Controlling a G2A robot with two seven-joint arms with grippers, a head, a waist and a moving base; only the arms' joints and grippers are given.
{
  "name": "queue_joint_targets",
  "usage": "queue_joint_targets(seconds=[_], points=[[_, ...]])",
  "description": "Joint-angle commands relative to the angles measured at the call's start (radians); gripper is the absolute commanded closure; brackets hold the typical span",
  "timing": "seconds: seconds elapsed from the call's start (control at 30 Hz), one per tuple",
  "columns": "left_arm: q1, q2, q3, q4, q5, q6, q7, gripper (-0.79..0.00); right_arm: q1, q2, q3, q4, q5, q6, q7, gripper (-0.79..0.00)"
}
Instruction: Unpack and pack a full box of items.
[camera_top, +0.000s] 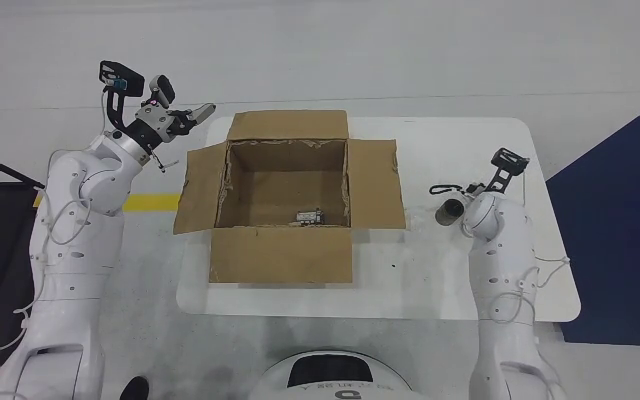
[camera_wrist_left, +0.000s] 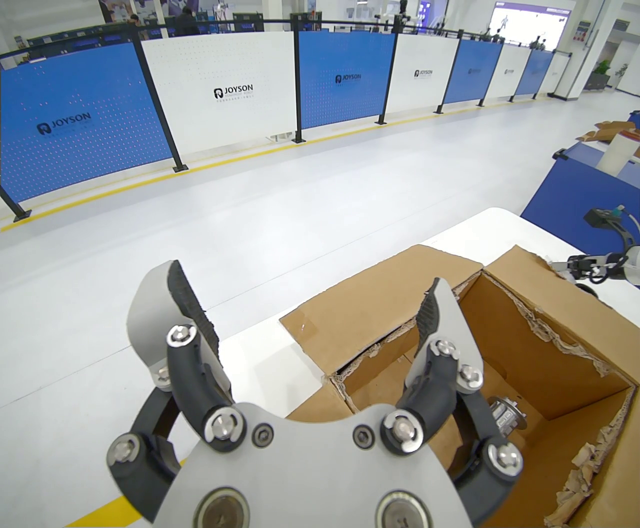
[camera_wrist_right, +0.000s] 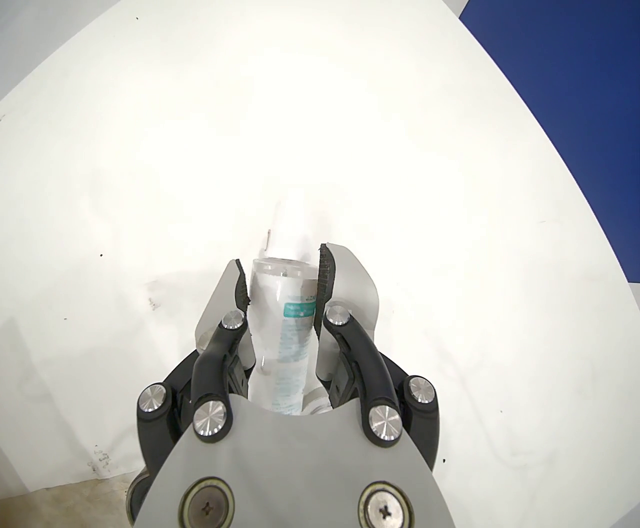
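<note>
An open cardboard box (camera_top: 282, 257) stands on the left part of the white table (camera_top: 450, 285), its flaps spread outward. A small metal part (camera_top: 308, 216) lies on the box floor; in the left wrist view the part (camera_wrist_left: 507, 415) sits beside the box's inner wall (camera_wrist_left: 525, 310). My left gripper (camera_top: 198, 113) hangs open and holds nothing above the table's far left corner, beside the box (camera_wrist_left: 307, 280). My right gripper (camera_wrist_right: 282, 270) is opening around a clear bottle (camera_wrist_right: 290, 345) with a teal label, low over the table right of the box (camera_top: 450, 200).
The box's four flaps have ragged, torn edges and cover part of the tabletop around it. A blue panel (camera_top: 605, 250) stands past the table's right edge. Bare tabletop lies right and in front of the box. A fence of blue and white panels (camera_wrist_left: 225, 95) lines the far floor.
</note>
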Motion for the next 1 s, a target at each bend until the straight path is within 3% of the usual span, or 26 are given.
queue_joint_targets(seconds=[0.0,0.43,0.5,0.53,0.6,0.67,0.73,0.97], points=[[0.0,0.0,0.0,0.0,0.0,0.0,0.0,-0.785,-0.005,0.0,0.0,-0.011,0.001,0.002,0.001,-0.329],[0.0,0.0,0.0,0.0,0.0,0.0,0.0,-0.785,-0.035,0.003,0.012,-0.059,0.044,-0.016,-0.047,-0.348],[0.0,0.0,0.0,0.0,0.0,0.0,0.0,-0.785,-0.053,0.002,0.02,-0.107,0.072,-0.017,-0.077,-0.379],[0.0,0.0,0.0,0.0,0.0,0.0,0.0,-0.785,-0.065,0.001,0.021,-0.148,0.098,-0.024,-0.094,-0.474],[0.0,0.0,0.0,0.0,0.0,0.0,0.0,-0.785,-0.101,-0.003,0.018,-0.232,0.141,-0.036,-0.126,-0.502],[0.0,0.0,0.0,0.0,0.0,0.0,0.0,-0.785,-0.137,-0.006,0.007,-0.324,0.197,-0.065,-0.152,-0.477],[0.0,0.0,0.0,0.0,0.0,0.0,0.0,-0.785,-0.165,-0.009,-0.014,-0.406,0.25,-0.116,-0.167,-0.391],[0.0,0.0,0.0,0.0,0.0,0.0,0.0,-0.785,-0.163,-0.009,-0.127,-0.525,0.445,-0.372,-0.122,-0.382]])
